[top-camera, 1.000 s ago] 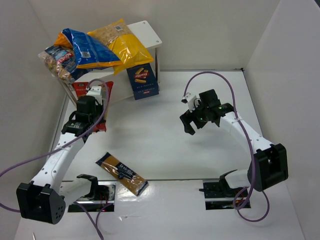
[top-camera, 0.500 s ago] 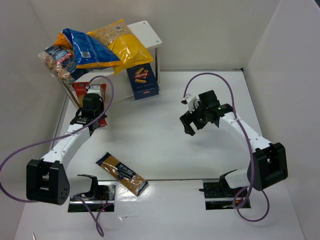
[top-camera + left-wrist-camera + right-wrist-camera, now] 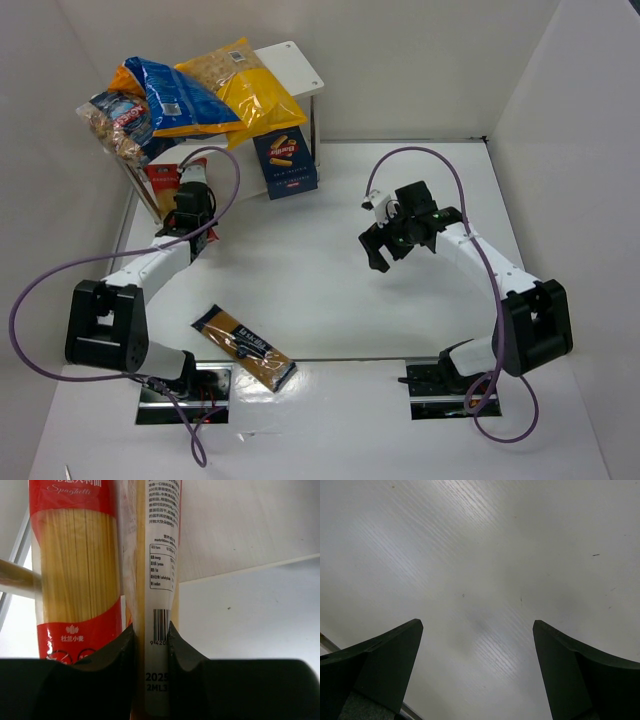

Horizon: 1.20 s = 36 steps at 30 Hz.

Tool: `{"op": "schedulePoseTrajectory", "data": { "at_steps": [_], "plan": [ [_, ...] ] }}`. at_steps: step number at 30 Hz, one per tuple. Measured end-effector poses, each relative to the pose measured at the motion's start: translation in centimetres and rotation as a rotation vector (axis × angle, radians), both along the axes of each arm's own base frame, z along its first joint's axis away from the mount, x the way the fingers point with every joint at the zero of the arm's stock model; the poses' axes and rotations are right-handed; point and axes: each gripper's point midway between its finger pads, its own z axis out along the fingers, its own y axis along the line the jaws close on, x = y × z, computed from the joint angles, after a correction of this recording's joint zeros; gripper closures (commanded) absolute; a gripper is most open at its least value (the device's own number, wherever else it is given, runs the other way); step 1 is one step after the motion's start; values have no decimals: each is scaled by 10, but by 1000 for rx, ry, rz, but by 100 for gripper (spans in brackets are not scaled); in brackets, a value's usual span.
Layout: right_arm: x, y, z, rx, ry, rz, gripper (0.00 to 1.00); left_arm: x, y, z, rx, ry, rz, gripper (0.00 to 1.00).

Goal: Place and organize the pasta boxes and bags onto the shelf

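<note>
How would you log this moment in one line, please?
left pincer: shut on red-edged spaghetti packet, at shelf | right pincer: open, empty | dark-label packet: on table

- The shelf [image 3: 295, 62] stands at the table's [image 3: 330, 300] 11 o'clock corner.
- The bags [image 3: 175, 95] lie heaped on the shelf's top board, over its 9 o'clock part.
- The box [image 3: 286, 160] lies flat on the lower board at the shelf's 6 o'clock, just beside a leg.
- The left gripper [image 3: 150, 635], at the box's 8 o'clock, clamps the held packet [image 3: 159, 580] edge-on.
- A second packet [image 3: 75, 580] touches the held packet at its 9 o'clock.
- A loose packet [image 3: 243, 346] lies flat on the table at the left gripper's 5 o'clock, near the arm bases.
- The right gripper [image 3: 377, 248] hangs over the table at the left gripper's 3 o'clock, well apart.
</note>
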Motion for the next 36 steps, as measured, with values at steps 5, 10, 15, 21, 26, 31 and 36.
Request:
{"op": "schedulePoseTrajectory", "data": {
  "at_steps": [5, 10, 15, 21, 26, 31, 36],
  "plan": [
    [0, 0, -1, -1, 4, 1, 0, 6, 4, -10, 15, 6, 23, 100],
    [0, 0, -1, -1, 4, 2, 0, 14, 5, -16, 27, 4, 36, 100],
    [0, 0, -1, -1, 4, 3, 0, 22, 8, -15, 37, -1, 46, 100],
    [-1, 1, -2, 1, 9, 7, 0, 27, 12, -16, 54, 5, 48, 100],
    [-1, 1, -7, -3, 25, 8, 0, 31, 18, -16, 58, -3, 57, 100],
    [-1, 1, -7, -3, 25, 8, 0, 33, 21, -17, 69, -6, 55, 97],
    [-1, 1, -7, -3, 25, 8, 0, 33, 21, -16, 69, -3, 54, 64]
  ]
}}
